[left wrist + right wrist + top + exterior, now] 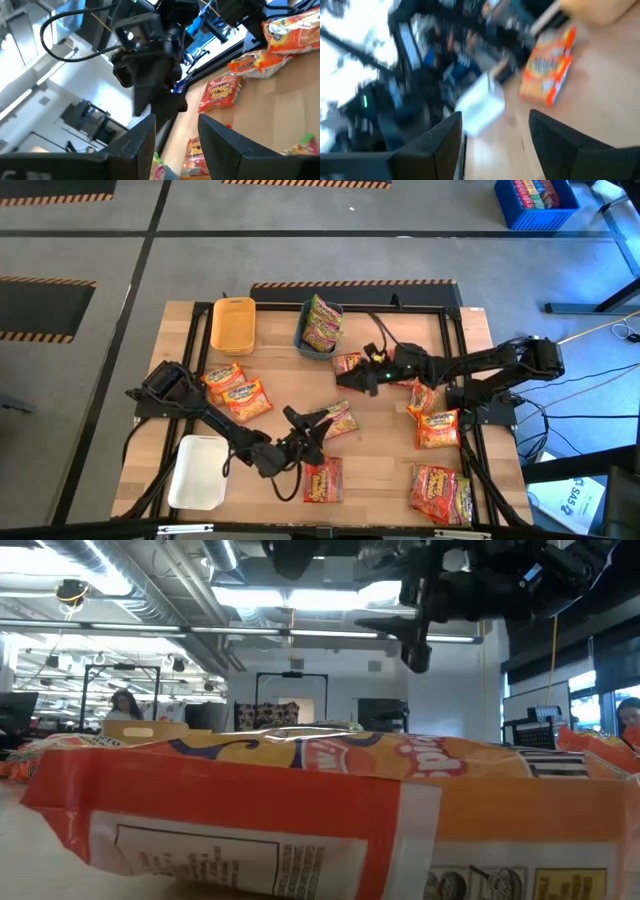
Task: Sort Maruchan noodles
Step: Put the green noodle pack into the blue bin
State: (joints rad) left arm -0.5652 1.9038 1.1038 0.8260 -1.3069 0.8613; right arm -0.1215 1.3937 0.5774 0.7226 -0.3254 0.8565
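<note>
Sorting surface (390, 480), wooden, dark-framed.

Trays: yellow tray (233, 324), nothing seen inside; blue-grey tray (306, 332), several green-edged noodle packets stacked in it; white tray (198, 472), nothing seen inside, near the left arm's elbow.

Loose noodle packets: two orange (236, 392) beside the left arm's base; one near the middle (340, 418); one red at the near edge (322, 480); one beside the blue-grey tray (346, 363); a cluster on the right side (436, 428), with more at the near right corner (440, 492). In the low view a single orange packet (300, 780) filled most of the picture.

Left hand (315, 425): above mid-surface, near the middle packet, fingers (137, 142) spread apart with nothing between them in its wrist view.

Right hand (360, 378): raised above the surface just beside the packet near the blue-grey tray, fingers (437, 142) parted and holding nothing.

Hazards, as judged:
- The two hands stood near each other over the centre; the right arm's gripper showed in the upper middle of the left wrist view. Either one reaching inward could strike the other.
- Crinkly flat wrappers lay flush with the wood; a closing hand could slide over one or push it along instead of lifting it.
- Overlapping packets on the right could come up two together, or one could drag its neighbour off the edge.
- A packet released carelessly at the blue-grey tray could lodge on the rim.
</note>
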